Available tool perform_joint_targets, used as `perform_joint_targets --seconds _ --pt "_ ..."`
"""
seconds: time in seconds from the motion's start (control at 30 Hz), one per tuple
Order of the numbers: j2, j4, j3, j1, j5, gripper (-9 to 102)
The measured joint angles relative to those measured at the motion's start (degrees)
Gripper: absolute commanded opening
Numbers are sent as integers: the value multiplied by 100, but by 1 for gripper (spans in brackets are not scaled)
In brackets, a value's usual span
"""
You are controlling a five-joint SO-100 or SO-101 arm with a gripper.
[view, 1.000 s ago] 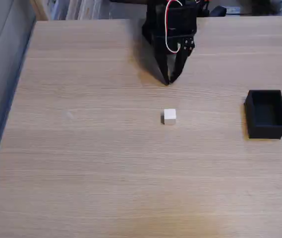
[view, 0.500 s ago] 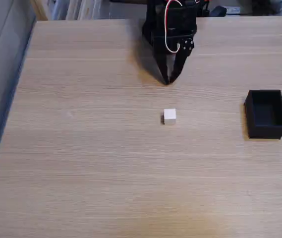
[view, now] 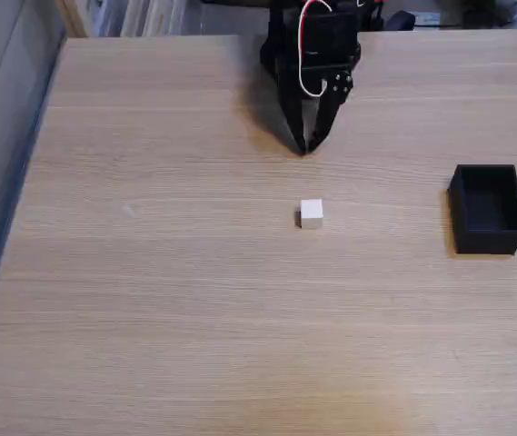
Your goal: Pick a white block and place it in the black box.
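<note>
In the fixed view, a pale wood-grain bench (view: 194,300) carries the scene. The gripper (view: 304,149) reaches in from the top edge, its black body carrying looped red and white wires (view: 305,54), and it points down toward the bench. Its two fingers (view: 289,113) converge to a single tip with only a thin sliver of wood showing between them higher up, so they are closed together and hold nothing. The white block (view: 311,213) sits on the bare bench below the fingertips in the picture, apart from them with open wood between, and almost directly in line with them. It rests flat, with a small shadow on its left side. The black box (view: 487,208) stands well apart to the right of the block, near the right edge of the view, open top facing up, its inside dark and with nothing visible in it. Along the left edge of the view the bench ends against a grey surface (view: 4,109) with a blue strip running beside it.
</note>
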State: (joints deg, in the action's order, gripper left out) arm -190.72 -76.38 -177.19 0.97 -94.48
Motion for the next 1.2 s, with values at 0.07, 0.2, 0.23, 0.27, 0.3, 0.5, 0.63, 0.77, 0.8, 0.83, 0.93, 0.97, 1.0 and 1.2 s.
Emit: perform_joint_targets --seconds 0.07,0.2,0.23,0.27,0.3,0.5,0.63,0.77,0.8,0.83,0.93,0.97,1.0,1.2 --pt "0 0 0 97 0 0" --pt "0 0 0 149 0 0" --pt "0 0 0 149 0 0" --pt "0 0 0 149 0 0" --pt "0 0 0 149 0 0" --pt "0 0 0 149 0 0" --pt "0 0 0 149 26 0" --pt "0 0 0 149 26 0" --pt "0 0 0 149 26 0" --pt "0 0 0 149 -9 0" --pt "0 0 0 237 -88 0" --pt "0 0 0 281 -97 0" --pt "0 0 0 299 -123 0" --pt "229 -18 70 378 -193 0"
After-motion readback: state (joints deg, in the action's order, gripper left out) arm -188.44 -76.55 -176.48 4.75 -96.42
